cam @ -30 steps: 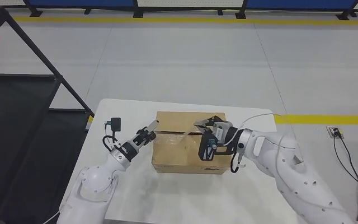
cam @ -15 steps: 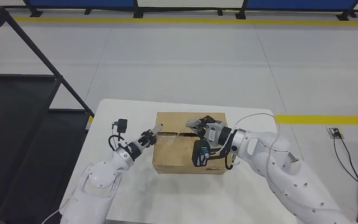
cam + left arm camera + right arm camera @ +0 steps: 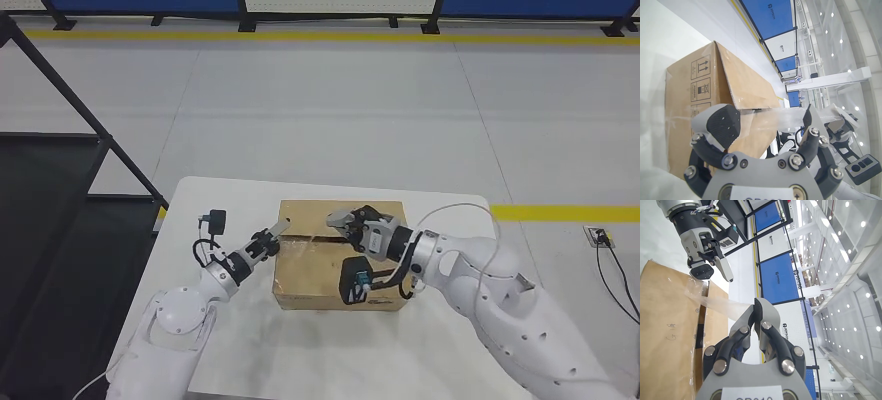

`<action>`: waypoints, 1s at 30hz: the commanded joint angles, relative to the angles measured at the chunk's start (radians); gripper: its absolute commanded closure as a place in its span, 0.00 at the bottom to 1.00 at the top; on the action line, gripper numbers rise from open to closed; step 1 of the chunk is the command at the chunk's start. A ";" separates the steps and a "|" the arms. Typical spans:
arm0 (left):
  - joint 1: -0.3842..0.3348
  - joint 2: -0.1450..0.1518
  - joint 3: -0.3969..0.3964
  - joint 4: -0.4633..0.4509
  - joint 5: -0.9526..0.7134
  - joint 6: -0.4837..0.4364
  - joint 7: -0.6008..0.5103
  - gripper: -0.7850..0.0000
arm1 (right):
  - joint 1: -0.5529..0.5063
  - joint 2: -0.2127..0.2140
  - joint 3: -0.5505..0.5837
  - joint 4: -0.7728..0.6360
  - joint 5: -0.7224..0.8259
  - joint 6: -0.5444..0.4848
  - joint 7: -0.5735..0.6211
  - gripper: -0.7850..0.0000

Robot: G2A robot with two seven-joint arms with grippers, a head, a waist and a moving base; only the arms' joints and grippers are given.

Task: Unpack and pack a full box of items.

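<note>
You have the cardboard box point(image 3: 310, 275) in the middle of the white worktop point(image 3: 270, 340), its top flaps slightly parted along the seam. Your right gripper point(image 3: 755, 311) is pressed together on a strip of clear tape point(image 3: 721, 303), which stretches from it back to the box top. Your left gripper point(image 3: 770, 118) is spread wide just beside the box's upper edge on the left.
</note>
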 commanded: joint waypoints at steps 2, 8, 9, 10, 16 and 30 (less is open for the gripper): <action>0.002 0.001 -0.001 -0.003 0.000 -0.002 0.002 0.00 | 0.000 -0.001 0.006 0.004 0.009 -0.004 -0.005 1.00; 0.025 0.003 -0.021 -0.039 -0.028 -0.021 0.015 0.00 | 0.000 -0.001 0.006 0.004 0.009 -0.004 -0.005 1.00; 0.029 0.004 -0.025 -0.046 -0.028 -0.022 0.014 0.00 | 0.000 -0.001 0.006 0.004 0.009 -0.004 -0.005 1.00; 0.033 0.005 -0.029 -0.051 -0.030 -0.022 0.013 0.00 | 0.000 -0.001 0.006 0.004 0.009 -0.004 -0.005 1.00; 0.033 0.006 -0.025 -0.056 -0.022 -0.017 0.006 0.00 | -0.001 -0.003 0.004 0.006 -0.012 0.033 -0.085 1.00; 0.035 0.009 -0.017 -0.033 -0.015 -0.018 0.005 0.00 | 0.093 -0.023 -0.076 0.040 -0.230 0.132 -0.249 1.00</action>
